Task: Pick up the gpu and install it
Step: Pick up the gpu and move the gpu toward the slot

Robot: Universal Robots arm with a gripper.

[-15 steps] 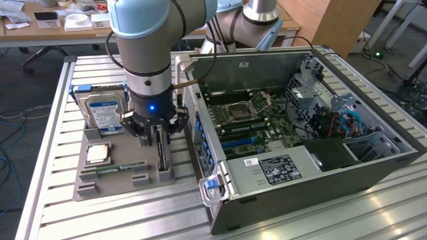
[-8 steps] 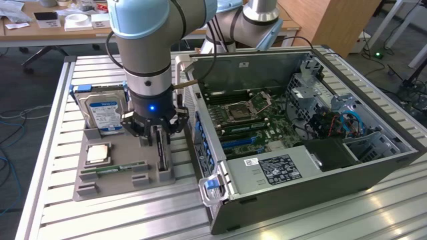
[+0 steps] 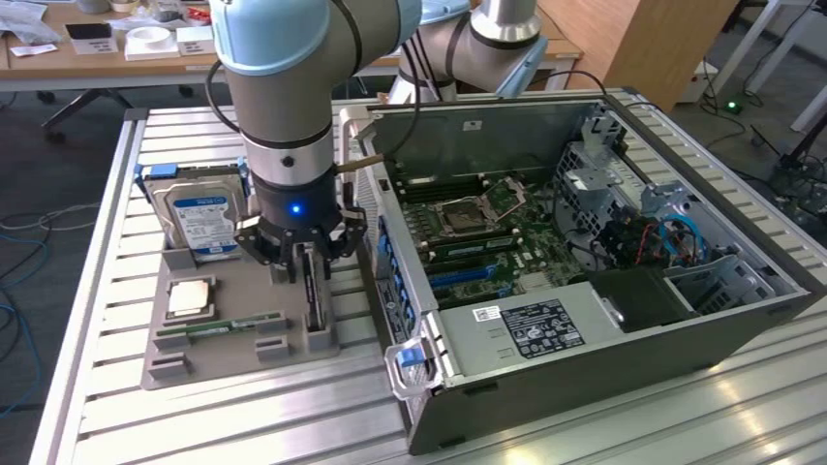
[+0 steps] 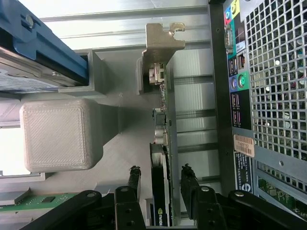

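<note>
Straddling the thin black gpu card [image 4: 159,187], the jaws stand apart with a gap on either side, not clamped. The card stands edge-on in a grey printed tray [image 3: 227,358] on the slatted metal tabletop [image 3: 104,242], its long axis running between the jaws. The wrist view shows those gaps and the card's silver bracket [image 4: 163,43]; the exterior view shows the open dark computer case [image 3: 621,373] just beside the tray.
</note>
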